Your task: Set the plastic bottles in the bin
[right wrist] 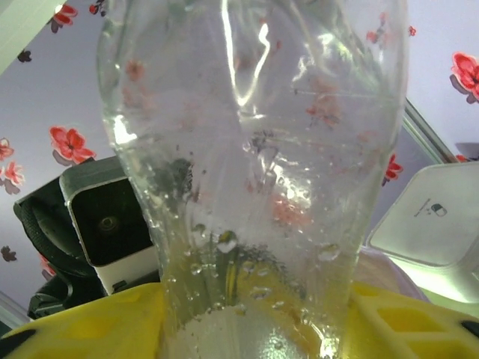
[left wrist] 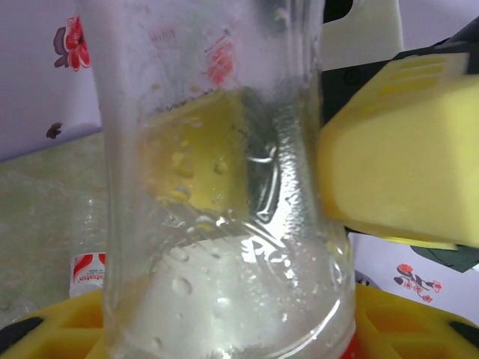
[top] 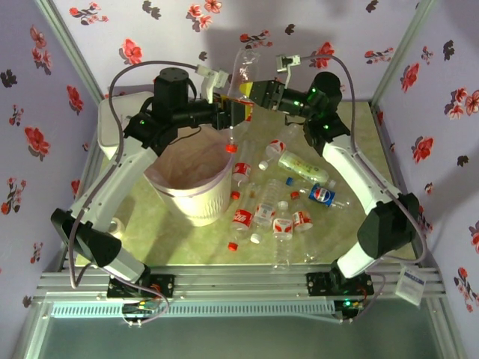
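Observation:
A clear plastic bottle (top: 243, 71) is held upside down in the air behind the bin (top: 198, 202), a cream bucket with a pale pink liner. My left gripper (top: 232, 112) has come in from the left and is shut on the bottle's lower part (left wrist: 224, 224), its yellow fingers (left wrist: 408, 325) pressed to both sides. My right gripper (top: 247, 95) reaches in from the right. Its jaws stand parted, with the same bottle (right wrist: 254, 149) between them. Several more bottles lie on the table right of the bin, among them a blue-labelled one (top: 322, 196) and red-labelled ones (top: 241, 176).
A white square box (top: 112, 127) sits at the back left behind the bin and appears again in the right wrist view (right wrist: 434, 217). Floral walls close in the back and sides. The loose bottles are bunched between the bin and the right arm (top: 359, 179).

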Robot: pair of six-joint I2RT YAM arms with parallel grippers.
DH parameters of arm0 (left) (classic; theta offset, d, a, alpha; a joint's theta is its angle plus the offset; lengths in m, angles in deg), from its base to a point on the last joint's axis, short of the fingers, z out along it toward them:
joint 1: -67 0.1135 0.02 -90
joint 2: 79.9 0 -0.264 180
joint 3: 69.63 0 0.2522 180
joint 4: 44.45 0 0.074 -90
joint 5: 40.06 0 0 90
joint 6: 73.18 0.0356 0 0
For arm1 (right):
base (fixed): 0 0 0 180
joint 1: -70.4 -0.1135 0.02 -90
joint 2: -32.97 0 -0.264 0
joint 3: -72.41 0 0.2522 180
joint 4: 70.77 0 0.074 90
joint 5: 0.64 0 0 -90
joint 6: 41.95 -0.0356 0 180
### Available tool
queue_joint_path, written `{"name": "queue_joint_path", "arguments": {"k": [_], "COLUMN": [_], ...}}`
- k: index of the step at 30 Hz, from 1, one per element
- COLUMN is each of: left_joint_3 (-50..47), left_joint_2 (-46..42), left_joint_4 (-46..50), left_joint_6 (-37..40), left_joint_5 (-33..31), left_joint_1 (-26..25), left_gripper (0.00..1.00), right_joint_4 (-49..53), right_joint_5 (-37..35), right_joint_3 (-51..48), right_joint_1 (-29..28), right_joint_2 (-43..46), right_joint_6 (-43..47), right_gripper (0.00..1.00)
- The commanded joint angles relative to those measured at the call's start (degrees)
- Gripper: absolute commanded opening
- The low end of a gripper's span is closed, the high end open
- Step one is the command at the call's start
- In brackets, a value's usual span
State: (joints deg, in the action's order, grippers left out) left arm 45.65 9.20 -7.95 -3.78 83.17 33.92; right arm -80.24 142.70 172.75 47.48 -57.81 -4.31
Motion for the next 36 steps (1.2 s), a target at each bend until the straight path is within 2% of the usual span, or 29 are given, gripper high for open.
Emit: {"name": "queue_joint_path", "arguments": {"k": [1, 6, 10, 14, 17, 20, 23, 25, 29, 31, 34, 36], "left_joint_3": [0.8, 3.4, 9.5, 21.6, 25.1, 24.0, 20.7, 16.1, 5.7, 0.7, -5.7, -9.3], "left_joint_2": [-0.4, -0.8, 0.8, 6.0, 6.2, 4.1, 1.5, -0.8, -5.2, -6.9, -9.6, -11.8], "left_joint_4": [-0.4, 3.6, 12.0, 29.0, 36.6, 41.2, 45.7, 46.3, 42.9, 40.9, 39.3, 38.7], "left_joint_6": [1.4, 2.7, 5.8, 11.1, 13.2, 14.5, 15.6, 15.8, 15.2, 14.1, 12.8, 12.2], "left_joint_5": [0.8, 0.3, -5.0, -10.6, -15.0, -20.5, -27.8, -31.4, -35.0, -35.6, -35.8, -36.2], "left_joint_1": [1.0, 3.0, 3.4, 3.2, 3.0, 2.8, 2.5, 1.9, 0.8, 0.4, -0.8, -1.2], "left_gripper": [0.48, 0.45, 0.4, 0.37, 0.36, 0.33, 0.22, 0.15, 0.05, 0.01, 0.0, 0.01], "right_joint_4": [3.5, 4.9, 14.9, 31.8, 36.2, 34.0, 30.7, 32.6, 38.2, 41.6, 47.3, 47.6], "right_joint_5": [-2.6, -7.5, -12.0, -13.0, -15.2, -17.0, -19.3, -23.4, -25.4, -28.5, -34.0, -35.5], "right_joint_3": [1.7, -2.8, -7.6, -8.0, -12.6, -19.4, -25.8, -27.7, -27.9, -27.2, -25.4, -25.8], "right_joint_1": [1.6, 7.3, 12.3, 17.5, 20.1, 21.8, 24.0, 24.5, 24.4, 24.4, 24.5, 24.5], "right_joint_2": [0.8, 5.9, 12.3, 15.9, 18.6, 20.8, 21.9, 21.8, 21.2, 21.7, 22.6, 23.6], "right_joint_6": [2.5, 3.3, 9.1, 14.1, 14.8, 12.6, 8.5, 7.5, 9.0, 11.6, 16.3, 17.5], "right_gripper": [0.71, 0.99, 1.0, 1.0, 1.0, 0.99, 0.99, 0.99, 0.99, 0.99, 0.99, 0.99]}}
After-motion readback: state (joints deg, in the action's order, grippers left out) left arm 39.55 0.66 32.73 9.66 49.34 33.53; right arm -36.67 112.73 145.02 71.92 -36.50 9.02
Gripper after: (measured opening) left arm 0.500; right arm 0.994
